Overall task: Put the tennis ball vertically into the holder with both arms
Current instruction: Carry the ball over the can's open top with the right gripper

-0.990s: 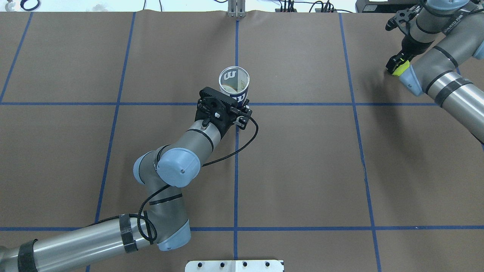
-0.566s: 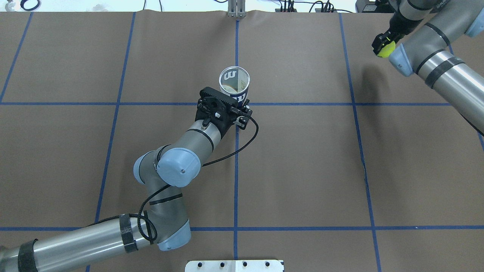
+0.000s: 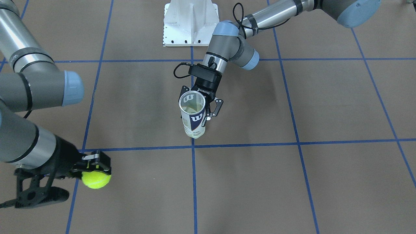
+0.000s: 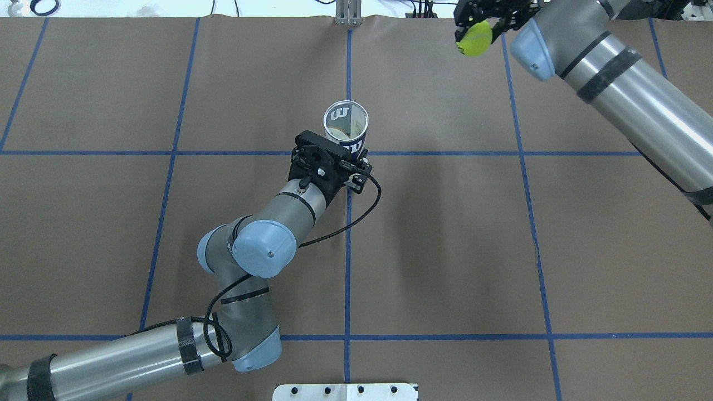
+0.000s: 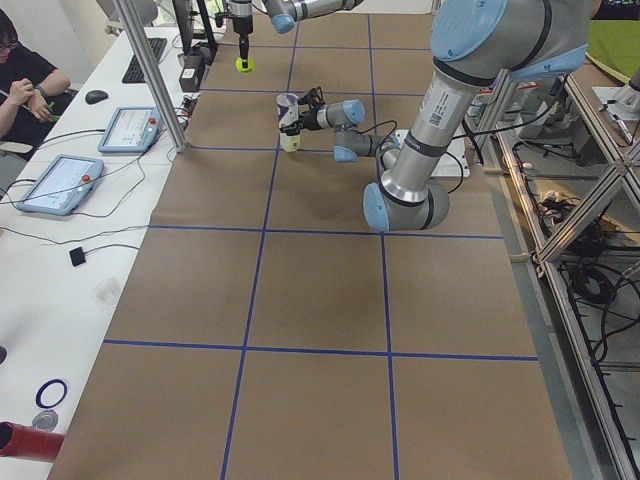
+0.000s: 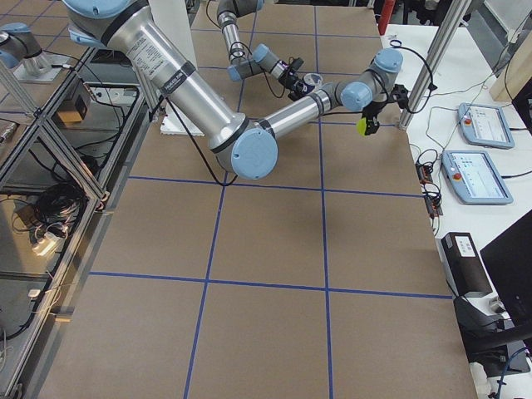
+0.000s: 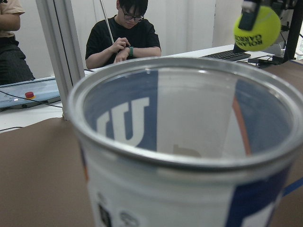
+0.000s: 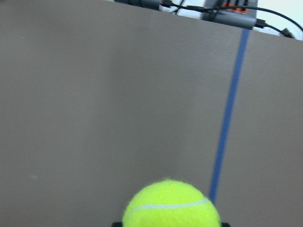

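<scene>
A wide brown surface [image 4: 445, 250], divided into large squares by blue tape lines, fills the overhead view. The left arm [image 4: 262, 250] enters from 8 o'clock and bends toward the centre; the right arm [image 4: 624, 89] enters from 3 o'clock and stretches to the far edge at about 1 o'clock. In the left wrist view, a person [image 7: 124, 40] in a black shirt sits beyond the far edge of the surface. A white pedestal [image 4: 345, 391] is bolted at 6 o'clock. The holder [image 4: 346, 123], a clear tube with a white and navy label and a "W" logo, stands upright just past the centre toward 12 o'clock, on the middle tape line, its metal-rimmed mouth open to the ceiling. No ball can be seen inside it. The left hand [image 4: 344, 147] is clenched around the holder's side from its 7 o'clock, just under the rim. The right hand [image 4: 480, 25] is closed from above on a yellow-green ball [image 4: 474, 39], which hangs off the surface, well apart from the holder, at about 2 o'clock from it.
</scene>
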Action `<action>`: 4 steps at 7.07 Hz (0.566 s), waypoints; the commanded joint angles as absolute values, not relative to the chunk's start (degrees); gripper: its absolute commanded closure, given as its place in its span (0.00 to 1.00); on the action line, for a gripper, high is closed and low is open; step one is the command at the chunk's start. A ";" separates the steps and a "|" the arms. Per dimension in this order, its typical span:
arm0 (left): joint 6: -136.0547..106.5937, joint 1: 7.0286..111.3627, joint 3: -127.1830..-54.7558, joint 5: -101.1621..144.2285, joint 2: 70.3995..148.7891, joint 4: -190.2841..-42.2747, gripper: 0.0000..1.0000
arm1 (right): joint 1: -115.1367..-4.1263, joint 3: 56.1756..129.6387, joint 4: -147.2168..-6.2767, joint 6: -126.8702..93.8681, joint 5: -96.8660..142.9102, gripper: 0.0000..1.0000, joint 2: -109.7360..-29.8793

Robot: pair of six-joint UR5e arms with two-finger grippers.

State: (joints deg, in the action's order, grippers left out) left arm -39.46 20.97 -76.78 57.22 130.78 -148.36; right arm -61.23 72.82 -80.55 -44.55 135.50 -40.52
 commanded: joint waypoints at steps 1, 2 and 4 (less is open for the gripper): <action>-39.46 20.83 -76.29 57.22 130.78 -148.27 0.23 | -57.32 79.15 -88.72 -57.52 139.56 1.00 -32.37; -39.55 20.66 -75.51 57.22 130.87 -148.36 0.23 | -56.17 82.93 -90.60 -61.22 140.70 1.00 -32.17; -39.73 20.65 -74.62 57.22 131.04 -148.36 0.23 | -53.20 84.81 -90.62 -66.77 141.42 1.00 -30.69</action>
State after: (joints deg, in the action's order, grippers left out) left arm -39.70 20.69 -75.11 57.22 130.92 -148.35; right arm -55.34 83.52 -90.22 -63.23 141.25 -31.85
